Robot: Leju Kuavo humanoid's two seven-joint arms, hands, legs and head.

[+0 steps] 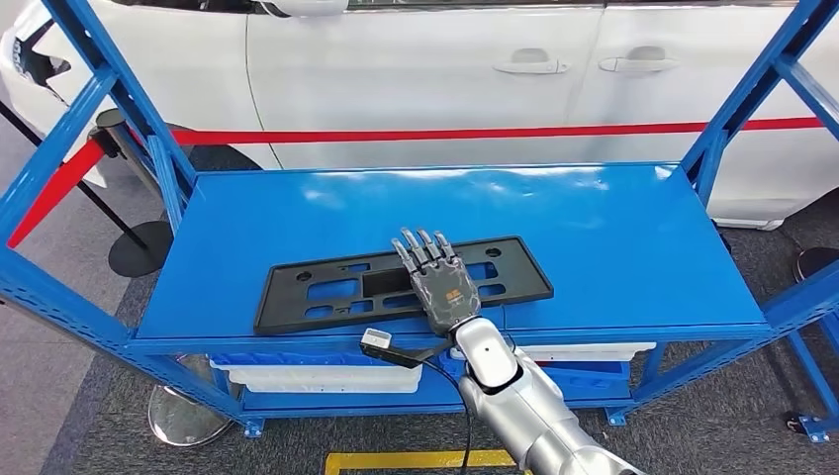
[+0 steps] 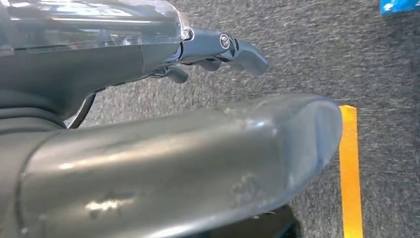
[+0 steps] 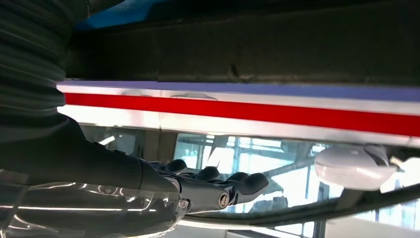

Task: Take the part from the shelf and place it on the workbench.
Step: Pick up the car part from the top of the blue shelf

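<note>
Right hand flat over black plate on blue shelf, fingers spread, grasping nothing. Left hand hangs, fingers open, nothing in it. Risk: thin plate slides on slick shelf, or tips off front edge.

My dark grey right hand, with an orange mark on its back, lies over a matte black part on the glossy bright blue shelf. Beyond, a red tape crosses a white car.

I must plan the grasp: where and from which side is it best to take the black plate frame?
Probably the near long edge of the frame, from the robot's side: it lies flat near the shelf front, too wide to span. The right hand is over its middle already.
</note>
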